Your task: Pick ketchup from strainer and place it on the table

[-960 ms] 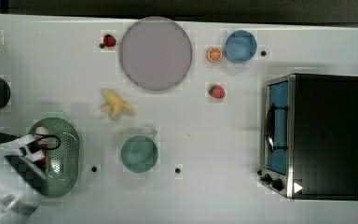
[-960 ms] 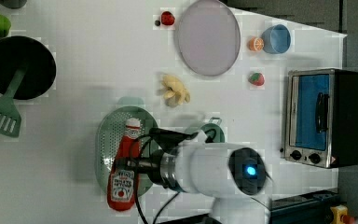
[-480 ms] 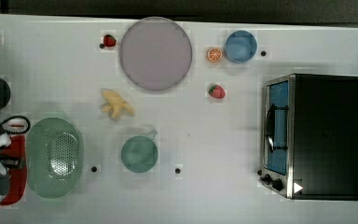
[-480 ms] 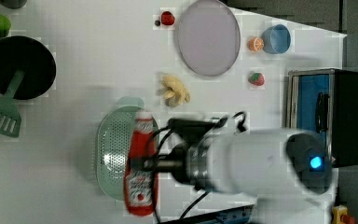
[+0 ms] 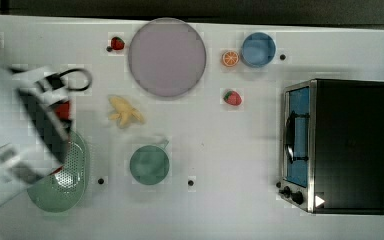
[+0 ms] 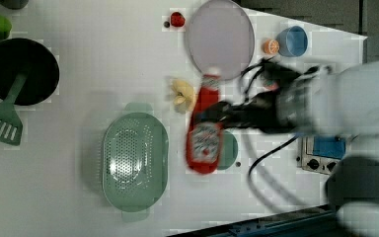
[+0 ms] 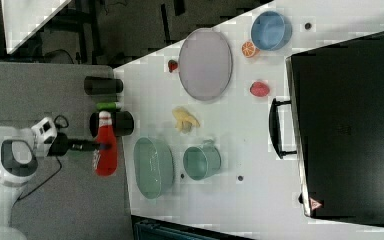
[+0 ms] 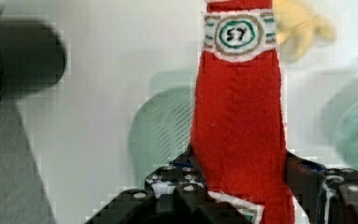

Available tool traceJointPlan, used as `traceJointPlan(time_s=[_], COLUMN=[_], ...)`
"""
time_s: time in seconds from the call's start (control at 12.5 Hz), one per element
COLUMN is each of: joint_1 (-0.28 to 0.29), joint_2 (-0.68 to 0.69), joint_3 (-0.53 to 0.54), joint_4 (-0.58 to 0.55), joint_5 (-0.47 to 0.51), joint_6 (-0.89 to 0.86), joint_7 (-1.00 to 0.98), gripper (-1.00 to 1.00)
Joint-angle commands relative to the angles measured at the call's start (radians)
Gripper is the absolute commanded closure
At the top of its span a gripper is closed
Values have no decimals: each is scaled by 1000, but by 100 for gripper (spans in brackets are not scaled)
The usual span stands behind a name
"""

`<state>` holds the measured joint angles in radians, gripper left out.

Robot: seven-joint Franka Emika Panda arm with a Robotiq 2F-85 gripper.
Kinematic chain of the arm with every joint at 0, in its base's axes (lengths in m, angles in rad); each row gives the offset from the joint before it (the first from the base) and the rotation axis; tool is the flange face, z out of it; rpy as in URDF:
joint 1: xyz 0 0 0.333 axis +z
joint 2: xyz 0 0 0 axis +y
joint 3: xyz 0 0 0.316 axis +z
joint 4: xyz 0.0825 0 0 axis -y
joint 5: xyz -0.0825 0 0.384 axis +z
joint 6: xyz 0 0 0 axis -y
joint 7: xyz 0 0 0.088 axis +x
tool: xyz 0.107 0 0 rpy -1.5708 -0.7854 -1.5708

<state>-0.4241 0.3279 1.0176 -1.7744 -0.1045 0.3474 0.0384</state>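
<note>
The ketchup (image 6: 205,129), a red squeeze bottle with a white cap and label, hangs in the air with my gripper (image 6: 223,118) shut on its middle. In the left view it appears right of the strainer (image 6: 135,160), a pale green perforated basin with nothing in it. In the right view the ketchup (image 7: 106,142) and gripper (image 7: 96,146) appear left of the strainer (image 7: 152,167). In the top view my blurred arm hides part of the strainer (image 5: 67,180), and a bit of the ketchup (image 5: 63,109) shows. In the wrist view the ketchup (image 8: 237,116) stands between my fingers (image 8: 177,179).
On the white table (image 5: 230,150) stand a green cup (image 5: 150,164), a banana (image 5: 125,112), a grey-lilac plate (image 5: 166,56), two strawberries (image 5: 232,97), an orange slice (image 5: 230,58), a blue cup (image 5: 258,49) and a toaster oven (image 5: 335,145). A black pan (image 6: 22,71) and green spatula (image 6: 0,123) lie at the left view's left.
The arm has carried the ketchup up and away from the strainer, toward the left view's right. The strainer now lies uncovered in the left view. The grip has stayed the same.
</note>
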Motion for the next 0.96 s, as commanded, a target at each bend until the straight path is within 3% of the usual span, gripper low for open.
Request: traceJointPlan(time_s=[0.08, 0.4, 0.64, 0.96], joint_1=[-131, -244, -307, -370], joint_2=[-33, -61, -61, -60], joint_3=[-24, -54, -83, -134], joint_4=[14, 10, -5, -131], joint_5=[-9, -113, -126, -126], joint_6=[-76, -156, -154, -48], joint_7=[-130, -274, -432, -501], gripper=[-13, -13, -13, -13])
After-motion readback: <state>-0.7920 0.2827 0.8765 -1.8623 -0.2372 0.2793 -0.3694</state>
